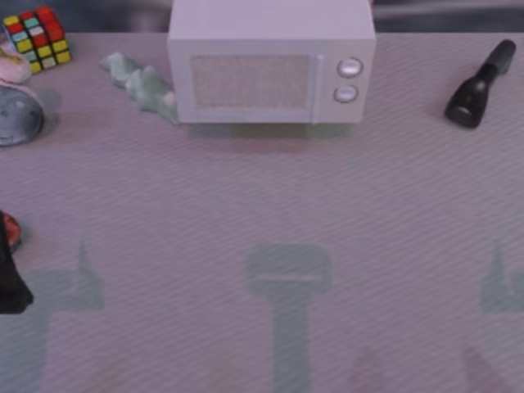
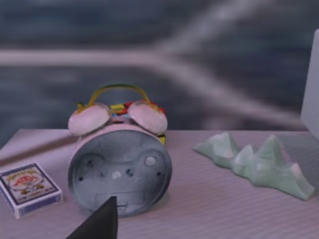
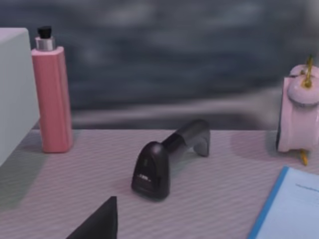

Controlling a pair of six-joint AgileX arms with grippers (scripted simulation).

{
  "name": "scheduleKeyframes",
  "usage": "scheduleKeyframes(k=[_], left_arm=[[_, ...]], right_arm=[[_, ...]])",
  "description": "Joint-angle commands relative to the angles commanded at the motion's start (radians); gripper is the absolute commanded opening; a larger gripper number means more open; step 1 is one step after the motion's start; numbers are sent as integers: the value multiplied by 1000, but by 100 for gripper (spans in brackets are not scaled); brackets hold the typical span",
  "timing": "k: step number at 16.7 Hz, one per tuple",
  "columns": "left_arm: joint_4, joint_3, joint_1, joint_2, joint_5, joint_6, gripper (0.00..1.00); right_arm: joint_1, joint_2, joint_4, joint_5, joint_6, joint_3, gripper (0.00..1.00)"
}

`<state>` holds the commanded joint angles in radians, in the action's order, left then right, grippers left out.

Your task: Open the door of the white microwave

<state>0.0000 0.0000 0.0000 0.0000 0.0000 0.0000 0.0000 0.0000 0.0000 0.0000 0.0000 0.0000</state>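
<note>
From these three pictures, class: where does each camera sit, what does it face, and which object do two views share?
Top view: above the table, looking down on the closed white microwave; no fingers identifiable.
Left wrist view: low on the left arm, facing an alarm clock and a green model; one dark fingertip.
Right wrist view: low on the right arm, facing a black scanner; one fingertip.
Shared: the scanner appears in the top view too.

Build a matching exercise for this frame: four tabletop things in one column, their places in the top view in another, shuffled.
Things:
1. white microwave
2. puzzle cube
3. black scanner
4. green ridged piece

Places:
A. far left corner
B. far right side
C. far edge, middle, door shut
D. touching the microwave's left side

Pairs: 1-C, 2-A, 3-B, 4-D
</note>
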Motion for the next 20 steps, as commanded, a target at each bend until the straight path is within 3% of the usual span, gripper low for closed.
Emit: scheduleKeyframes(k=[4,7,11,20], left_arm=[[-2,30,-19,31,-16,-10,100],[-11,146,-88,157,-76,-48,100],[-33,392,-233,464,-206,-127,100],[-93,1081,-636,1403,-562,-348,100]], right_arm=[[0,0,0,0,0,0,100],[0,0,0,0,0,0,100],[0,0,0,0,0,0,100],[0,0,0,0,0,0,100]])
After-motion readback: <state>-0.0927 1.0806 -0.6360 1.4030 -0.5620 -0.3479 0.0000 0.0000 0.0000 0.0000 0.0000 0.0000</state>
